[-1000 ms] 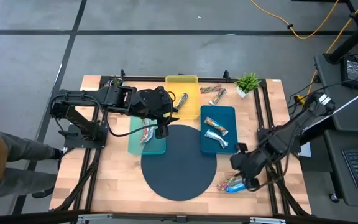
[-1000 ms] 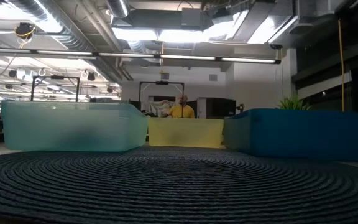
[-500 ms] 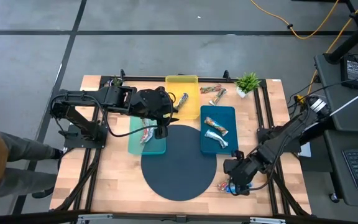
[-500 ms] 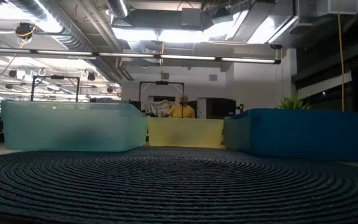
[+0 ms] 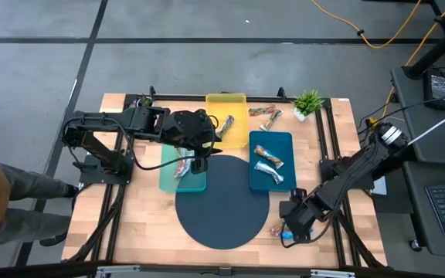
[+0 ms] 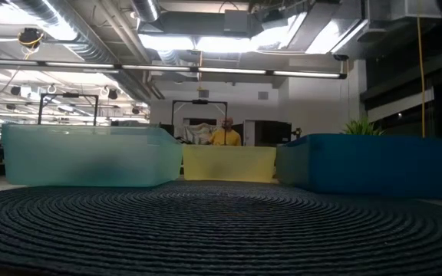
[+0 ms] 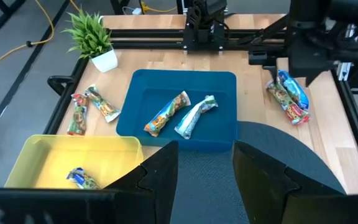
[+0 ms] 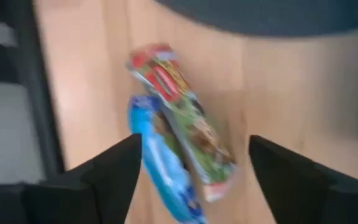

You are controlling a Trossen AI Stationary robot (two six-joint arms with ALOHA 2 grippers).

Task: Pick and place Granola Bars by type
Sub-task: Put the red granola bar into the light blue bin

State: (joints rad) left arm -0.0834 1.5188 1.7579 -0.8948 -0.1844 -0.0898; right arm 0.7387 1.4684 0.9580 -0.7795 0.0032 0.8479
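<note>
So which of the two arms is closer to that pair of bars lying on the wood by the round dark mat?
The right. Its gripper hangs right over the two bars, fingers spread either side. The left gripper is far across the table, above the pale teal tray.

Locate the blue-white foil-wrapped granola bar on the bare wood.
High view: the blue-white foil-wrapped granola bar lies near the table's front right, beside a red-multicoloured bar, under the right claw, right of the round dark mat.
</note>
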